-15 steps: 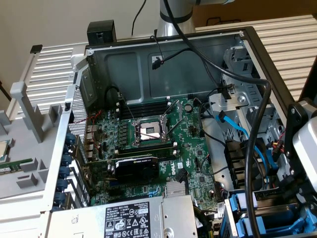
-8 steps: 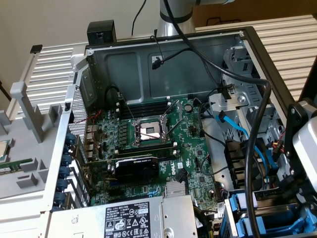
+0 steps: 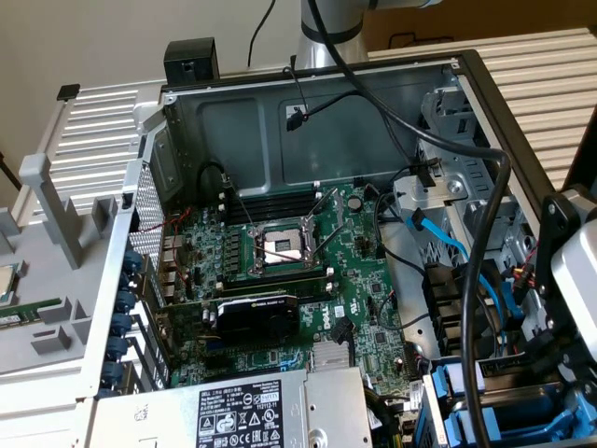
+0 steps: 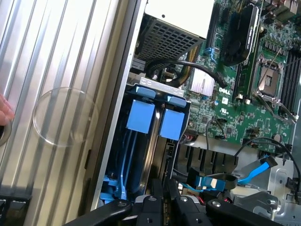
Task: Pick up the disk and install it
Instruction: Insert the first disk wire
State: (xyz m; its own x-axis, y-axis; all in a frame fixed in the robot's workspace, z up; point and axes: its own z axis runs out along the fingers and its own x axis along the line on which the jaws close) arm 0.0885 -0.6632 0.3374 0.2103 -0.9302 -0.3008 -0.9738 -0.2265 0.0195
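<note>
A: Claw state?
B: The gripper (image 4: 163,197) is seen nearly closed, with its fingers only a sliver apart. Whether anything is clamped cannot be told.
A: Disk located?
B: The disk (image 4: 151,153) is seen edge-on straight ahead of the fingertips. It stands in the drive bay (image 4: 155,87), a silver edge flanked by blue rails. It reaches right up to the fingers, but contact cannot be confirmed.
A: Neighbours?
B: Two blue tabs (image 4: 141,117) are found at the bay's far end from the claw. Just past them a bundle of black cables (image 4: 188,66) is looped across, and the power supply (image 4: 171,37) grille lies beyond. On one side of the claw the case wall (image 4: 120,94) runs close alongside, with a ribbed metal panel (image 4: 56,70) outside it. On the other side a flat blue cable (image 4: 256,170) is draped near the fingers. The motherboard (image 4: 225,108) is spread further off, with the graphics card (image 4: 240,33) and bare CPU socket (image 4: 270,75) well away.
A: Obstructions?
B: The claw is hemmed in closely by the bay sides. In the exterior view a thick black cable (image 3: 471,243) is hung over the case rim towards the arm's wrist (image 3: 571,271).
</note>
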